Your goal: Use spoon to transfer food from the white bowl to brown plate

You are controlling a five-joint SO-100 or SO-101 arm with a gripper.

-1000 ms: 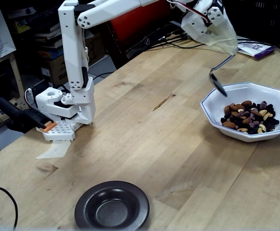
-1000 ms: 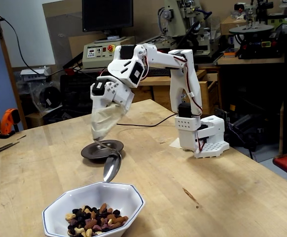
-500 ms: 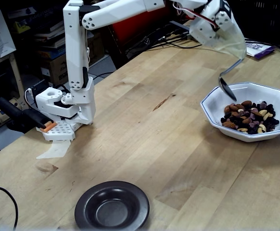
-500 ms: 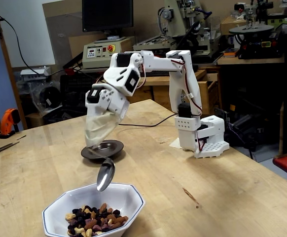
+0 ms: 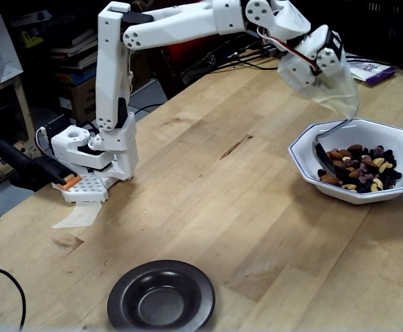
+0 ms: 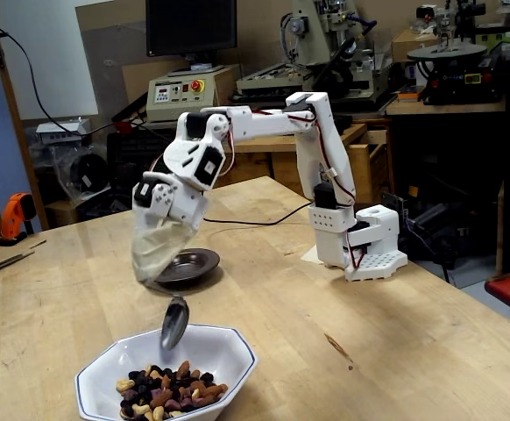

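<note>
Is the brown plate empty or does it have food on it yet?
Empty. The brown plate shows only its bare sunken centre; all the food sits in the white bowl.

In a fixed view the white bowl [image 5: 357, 160] sits at three o'clock on the table [image 5: 208, 200], food [image 5: 359, 168] inside, the spoon [image 5: 324, 149] dipping in at its nine o'clock, and the brown plate [image 5: 161, 296] at seven o'clock.

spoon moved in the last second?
Yes. In a fixed view the spoon has dropped from above the white bowl's rim down inside it, beside the food.
</note>
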